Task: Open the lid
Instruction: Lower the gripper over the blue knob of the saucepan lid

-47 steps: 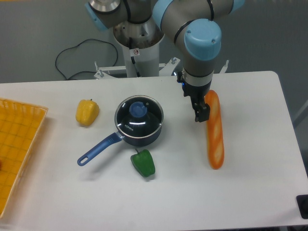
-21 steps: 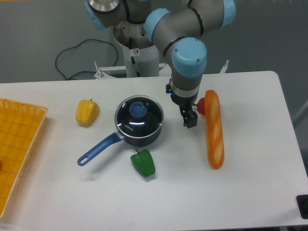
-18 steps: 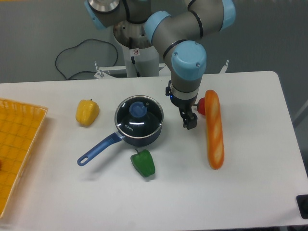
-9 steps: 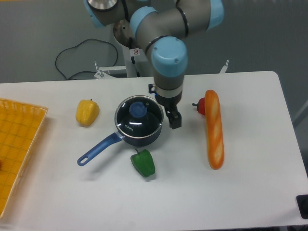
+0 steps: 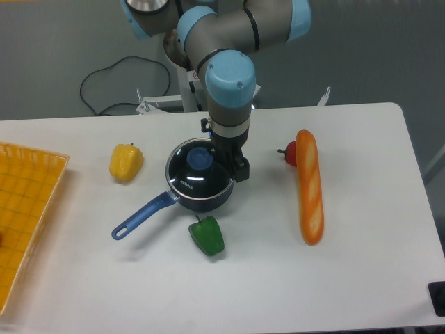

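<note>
The jaws (image 5: 238,169) hang at the right rim of the pan (image 5: 201,191), beside the lid (image 5: 199,174) and not on its knob (image 5: 201,158); whether they are apart or together cannot be told from this view. They hold nothing.

Status: the lid sits seated on the pan, just left of the jaws. The grasp and lift are both not yet done.

Surroundings: a green pepper (image 5: 207,236) lies below the jaws, a yellow pepper (image 5: 126,161) well to their left, a baguette (image 5: 310,188) to their right on the bench (image 5: 361,264). None of these blocks the knob.
</note>
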`<state>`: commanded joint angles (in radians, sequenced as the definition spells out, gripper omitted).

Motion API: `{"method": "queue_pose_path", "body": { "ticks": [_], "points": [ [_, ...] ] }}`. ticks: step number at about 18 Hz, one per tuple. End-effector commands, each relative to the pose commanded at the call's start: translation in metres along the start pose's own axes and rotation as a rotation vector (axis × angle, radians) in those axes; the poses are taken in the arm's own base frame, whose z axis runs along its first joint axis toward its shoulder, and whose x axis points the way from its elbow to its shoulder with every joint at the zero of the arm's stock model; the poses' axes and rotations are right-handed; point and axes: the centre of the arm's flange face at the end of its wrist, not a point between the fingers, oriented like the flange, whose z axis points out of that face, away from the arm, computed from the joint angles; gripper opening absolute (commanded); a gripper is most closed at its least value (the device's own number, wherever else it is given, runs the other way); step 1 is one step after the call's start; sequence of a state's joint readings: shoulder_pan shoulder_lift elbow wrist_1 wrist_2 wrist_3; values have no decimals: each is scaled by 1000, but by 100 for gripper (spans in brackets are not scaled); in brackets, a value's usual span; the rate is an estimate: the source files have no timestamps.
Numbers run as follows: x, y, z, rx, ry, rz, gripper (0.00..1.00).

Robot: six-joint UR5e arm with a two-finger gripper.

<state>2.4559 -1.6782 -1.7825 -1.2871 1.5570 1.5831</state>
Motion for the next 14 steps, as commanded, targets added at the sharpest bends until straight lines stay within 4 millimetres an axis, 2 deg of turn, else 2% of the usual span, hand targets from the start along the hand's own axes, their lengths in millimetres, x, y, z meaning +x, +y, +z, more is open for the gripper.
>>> {"method": "queue_pose_path", "body": {
  "ticks": [3, 8, 10, 14],
  "points": [
    [7, -4, -1, 1, -5, 8, 100],
    [24, -5, 17, 1, 32, 10, 100],
    [30, -12, 22, -1, 40, 24, 100],
    [33, -19, 34, 0, -15, 39, 100]
  ]
}}
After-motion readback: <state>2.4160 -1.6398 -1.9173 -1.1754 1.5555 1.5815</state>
